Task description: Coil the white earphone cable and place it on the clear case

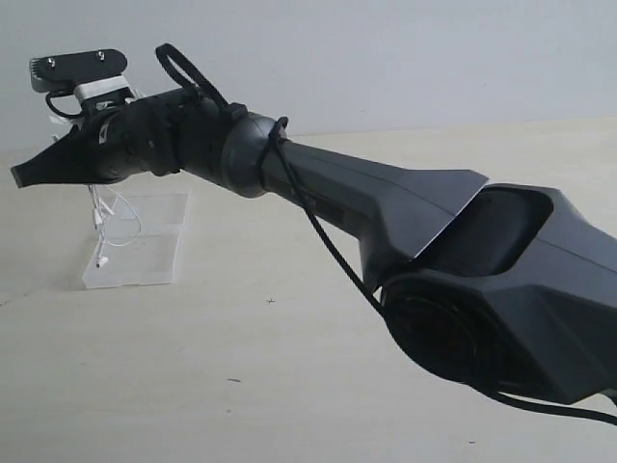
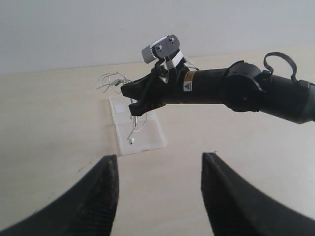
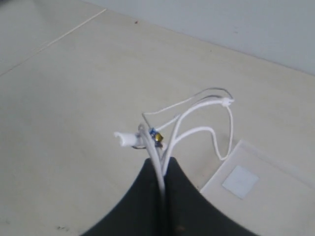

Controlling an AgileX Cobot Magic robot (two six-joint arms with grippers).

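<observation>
Right gripper (image 3: 162, 169) first: its two black jaws are pressed tight together, and the white earphone cable (image 3: 225, 102) is pinched between them. From its own wrist view, several white strands come out of the closed tips and fan into loops, with a small white plug end sticking out to one side just past the tips.

In the exterior view that gripper sits at the upper left of the frame, held up off the table (image 1: 241, 386). The right arm (image 1: 386, 212) behind it runs diagonally down to the lower right and fills much of the picture. A thin strand drops from the jaws, and a small white end hangs low over the clear case (image 1: 145, 251). Whether that end touches the plastic, I can't tell.

The case lies flat on the pale table at the left of the frame, right under the gripper. It is opened out, its two translucent halves side by side.

Over to the left gripper (image 2: 158, 156): its dark fingers (image 2: 106, 196) stand wide apart at the bottom of its wrist view, with nothing between them. It is well back from the case. Beyond its spread fingers you see the right gripper side-on in the middle of the frame, a tangle of cable bunched at its tip and one strand trailing down onto the case area below.
</observation>
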